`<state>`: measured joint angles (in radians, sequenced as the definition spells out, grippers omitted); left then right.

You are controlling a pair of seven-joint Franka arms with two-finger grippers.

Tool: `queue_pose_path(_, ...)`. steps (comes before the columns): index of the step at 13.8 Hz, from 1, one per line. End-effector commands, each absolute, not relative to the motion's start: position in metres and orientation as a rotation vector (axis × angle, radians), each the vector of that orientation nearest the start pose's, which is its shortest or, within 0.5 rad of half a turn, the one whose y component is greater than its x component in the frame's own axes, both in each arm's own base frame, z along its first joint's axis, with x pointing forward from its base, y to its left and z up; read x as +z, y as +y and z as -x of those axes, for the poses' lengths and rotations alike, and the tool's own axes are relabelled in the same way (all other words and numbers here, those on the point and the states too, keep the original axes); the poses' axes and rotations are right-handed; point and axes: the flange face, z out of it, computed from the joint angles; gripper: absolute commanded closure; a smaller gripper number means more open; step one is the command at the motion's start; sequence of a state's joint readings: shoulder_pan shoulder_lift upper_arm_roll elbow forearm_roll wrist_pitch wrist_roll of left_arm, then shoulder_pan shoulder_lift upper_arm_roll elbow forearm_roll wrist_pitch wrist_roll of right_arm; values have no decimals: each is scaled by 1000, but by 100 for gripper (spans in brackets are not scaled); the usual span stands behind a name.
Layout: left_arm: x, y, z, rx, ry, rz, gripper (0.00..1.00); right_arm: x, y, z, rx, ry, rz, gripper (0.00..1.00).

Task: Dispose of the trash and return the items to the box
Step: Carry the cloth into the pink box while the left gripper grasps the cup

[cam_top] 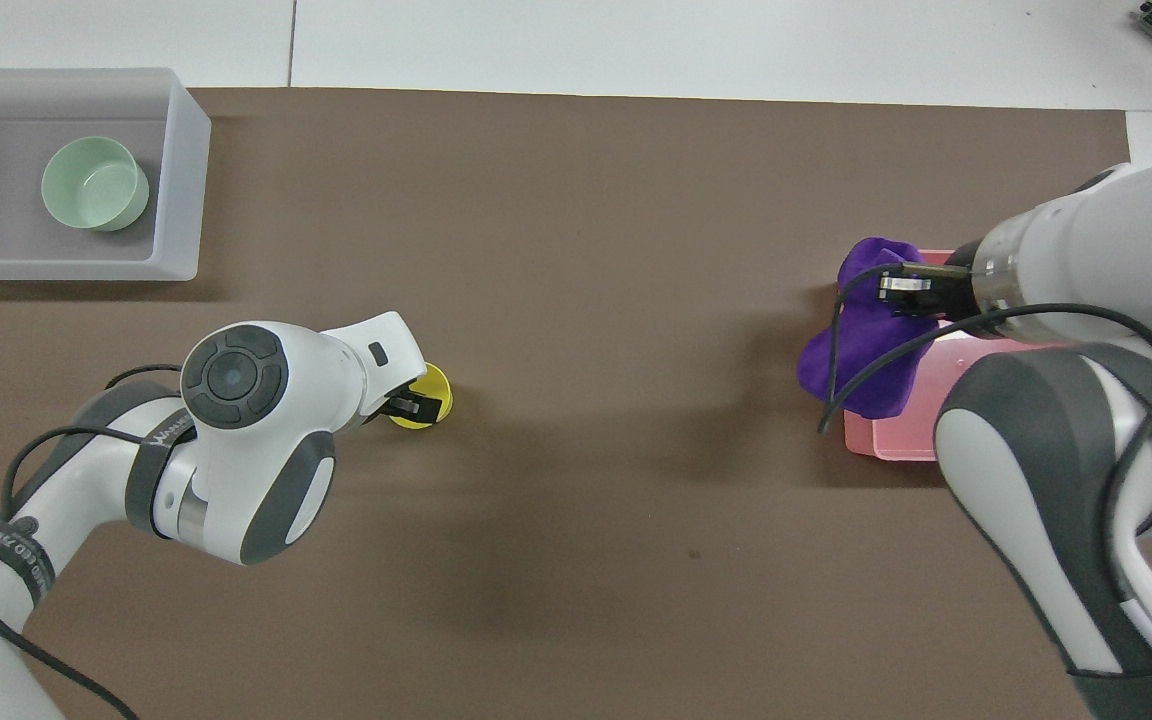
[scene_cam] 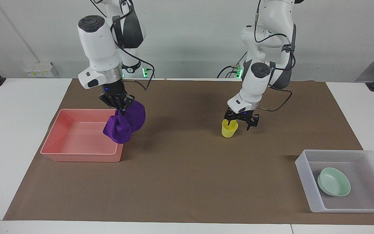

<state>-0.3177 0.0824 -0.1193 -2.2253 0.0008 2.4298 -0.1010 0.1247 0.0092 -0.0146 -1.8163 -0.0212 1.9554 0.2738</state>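
Note:
My right gripper (scene_cam: 118,103) is shut on the purple cloth (scene_cam: 124,123) and holds it in the air over the pink bin's wall nearest the table's middle. The cloth hangs down bunched; it also shows in the overhead view (cam_top: 864,350) under the right gripper (cam_top: 908,290). The yellow cup (scene_cam: 229,129) stands upright mid-table. My left gripper (scene_cam: 239,124) is open and low at the cup's rim, one finger at the cup's mouth, the other outside it; it covers part of the cup (cam_top: 433,393) from above. The mint-green bowl (scene_cam: 333,181) lies in the translucent box (scene_cam: 304,169).
The pink bin (scene_cam: 76,152) sits at the right arm's end of the brown mat and holds nothing that I can see. The box (cam_top: 181,150) is at the left arm's end, farther from the robots than the cup. The bowl (cam_top: 96,183) is alone in it.

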Motion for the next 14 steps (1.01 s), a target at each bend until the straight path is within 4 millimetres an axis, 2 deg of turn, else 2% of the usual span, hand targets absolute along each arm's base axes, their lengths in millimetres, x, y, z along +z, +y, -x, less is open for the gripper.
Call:
queue_pose_path(1, 345, -230, -480, -333, 371, 3180, 70, 534, 14, -574, -199, 153, 3148, 100)
queue_pose_path(2, 344, -230, -480, -342, 344, 3186, 94, 530, -7, -573, -190, 116, 3153, 100)
queue_pose_path(3, 344, -230, -480, -339, 327, 3189, 100, 522, -27, -570, -167, 92, 3155, 100)
queue_pose_path(5, 345, -230, -481, -334, 319, 3189, 100, 503, -55, -564, -189, 65, 3159, 100)
queue_pose_path(8, 356, -227, -489, -335, 324, 3186, 100, 467, -72, -558, -215, 74, 3162, 100)
queue_pose_path(10, 378, -220, -501, -302, 309, 3179, 100, 438, -81, -554, -215, 105, 3160, 100)
queue_pose_path(13, 406, -172, -535, -356, 155, 3183, 100, 398, -79, -547, -223, 114, 3157, 100)
queue_pose_path(14, 417, -150, -552, -401, 86, 3181, 100, 387, -79, -545, -194, 119, 3156, 100)
